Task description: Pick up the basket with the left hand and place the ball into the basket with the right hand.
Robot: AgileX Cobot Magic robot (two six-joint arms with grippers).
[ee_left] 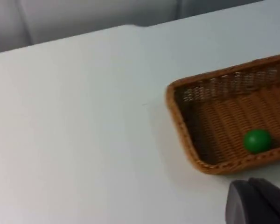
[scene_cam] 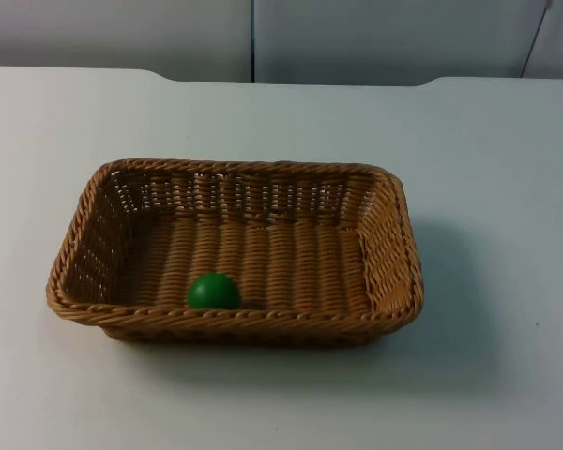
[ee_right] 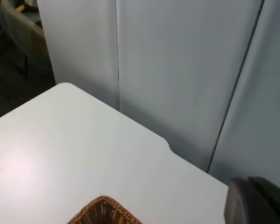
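A brown wicker basket (scene_cam: 392,246) stands flat on the white table, near its middle. A green ball (scene_cam: 213,291) lies inside it, against the near long wall. In the left wrist view the basket (ee_left: 182,123) and the ball (ee_left: 257,140) appear, and my left gripper (ee_left: 259,203) hangs off the basket's short end, apart from the rim and holding nothing. My right gripper (ee_right: 257,200) is raised and turned toward the partition wall, with one corner of the basket (ee_right: 102,211) below it.
The white table (scene_cam: 488,150) runs wide on all sides of the basket. The grey partition wall (scene_cam: 253,37) closes off the far edge. Past the table's corner, a dark floor and some furniture (ee_right: 14,32) appear in the right wrist view.
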